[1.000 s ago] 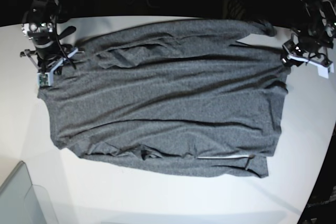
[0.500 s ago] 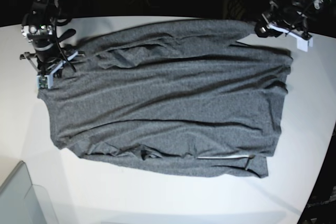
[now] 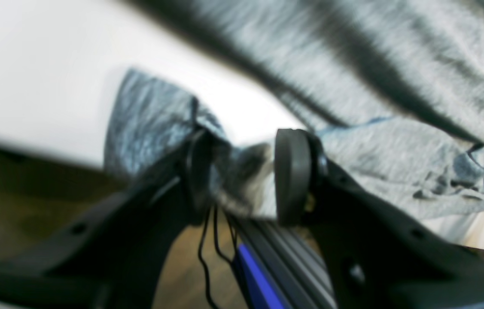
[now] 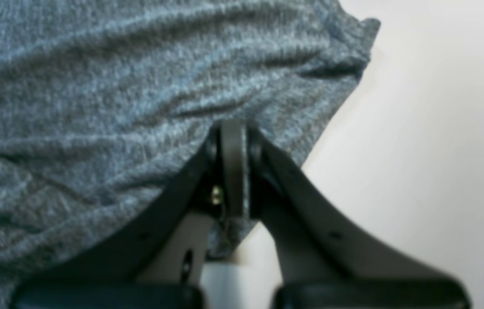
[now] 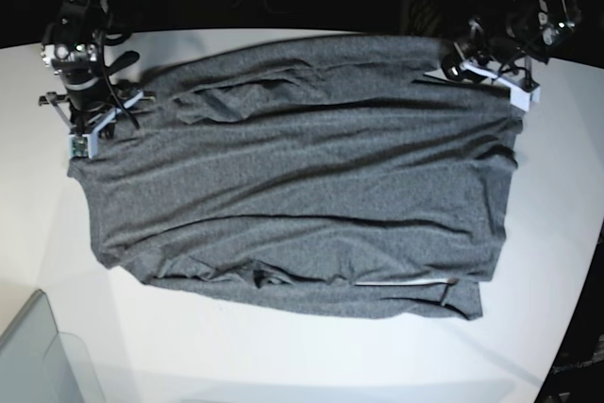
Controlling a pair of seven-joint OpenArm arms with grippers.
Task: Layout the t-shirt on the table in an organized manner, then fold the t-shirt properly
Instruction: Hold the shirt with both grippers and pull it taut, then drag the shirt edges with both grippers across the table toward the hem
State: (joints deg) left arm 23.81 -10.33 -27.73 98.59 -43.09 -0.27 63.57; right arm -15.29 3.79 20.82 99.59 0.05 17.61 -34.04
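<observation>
The white tabletop (image 5: 283, 365) fills the scene, curved edge toward the dark back of the room; spread across most of it lies the grey t-shirt (image 5: 302, 186), roughly flat, creased in long ridges running side to side, one sleeve bunched along the near hem; a translucent grey bin (image 5: 38, 356) pokes in at the near corner on the overhead's left, well apart from the cloth.

Over at the far corner on the overhead's right sits the left end effector (image 5: 462, 56), right at the shirt's top edge; its own camera, though blurred, shows a wad of grey fabric (image 3: 242, 171) between the two pads, the pads partly apart around the cloth and not pressing it, so it is not yet gripping the t-shirt; that wad hangs past the tabletop's edge, with dark floor and a blue rail below, none of which the overhead reveals.

On the overhead's left, the right end effector (image 5: 90, 125) hovers at the shirt's other far corner; from above the jaws are too small to read; the wrist view settles it, fingers pressed tight together (image 4: 233, 171), shut on nothing above the shirt near its edge, bare tabletop just beside it.
</observation>
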